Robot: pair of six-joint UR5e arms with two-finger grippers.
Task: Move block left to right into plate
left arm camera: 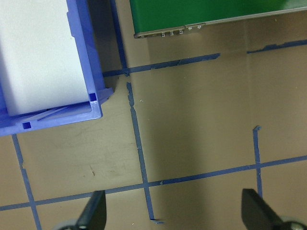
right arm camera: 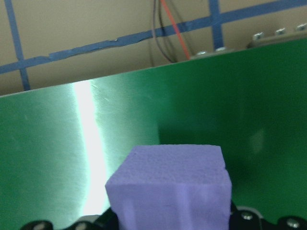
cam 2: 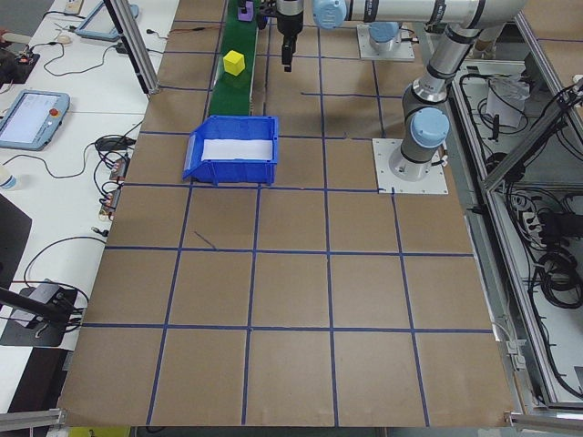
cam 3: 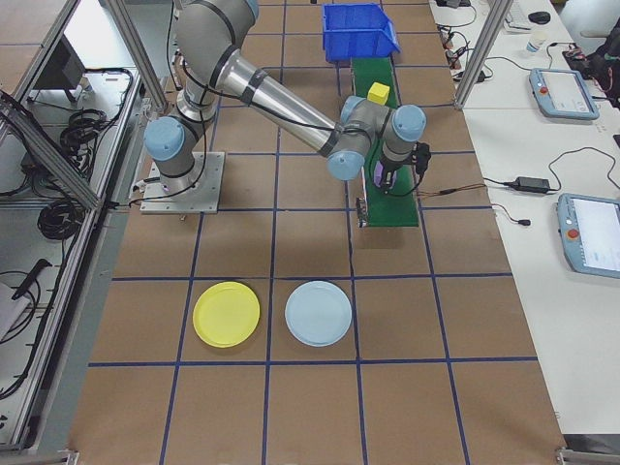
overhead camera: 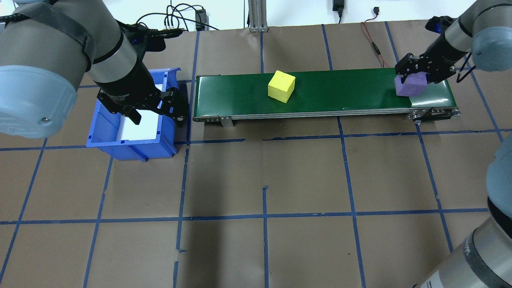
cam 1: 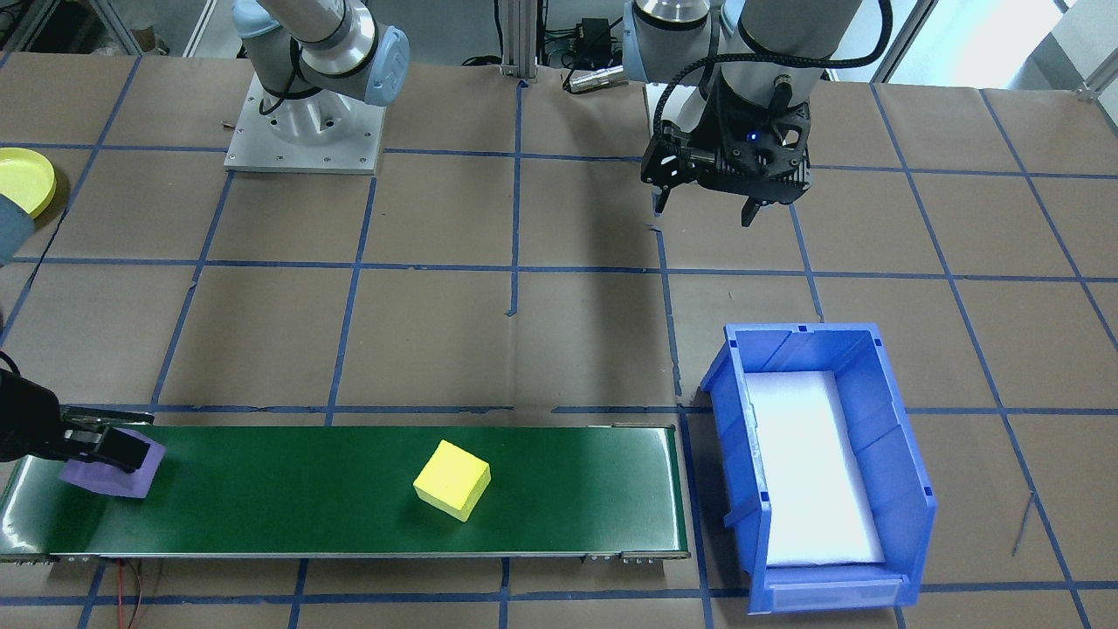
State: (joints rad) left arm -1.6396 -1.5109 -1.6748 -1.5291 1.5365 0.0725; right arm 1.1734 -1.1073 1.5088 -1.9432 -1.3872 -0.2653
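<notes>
at belt's end right tool (overhead camera: 416, 74) clamps purple block (overhead camera: 410, 85) | left tool (cam 1: 709, 203) spread, empty | yellow plate (cam 3: 227, 314) whole only in right-side view

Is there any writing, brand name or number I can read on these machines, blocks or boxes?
None can be read.
The blue bin, yellow block, purple block and green belt show no print.
The tablet screens beside the table are too small to read.

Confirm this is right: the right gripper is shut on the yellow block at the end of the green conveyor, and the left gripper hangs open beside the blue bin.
One thing is wrong: the right gripper is shut on the purple block, not the yellow block, which sits untouched mid-belt on the green conveyor, as the overhead view shows. The left gripper does hang open beside the blue bin.
</notes>
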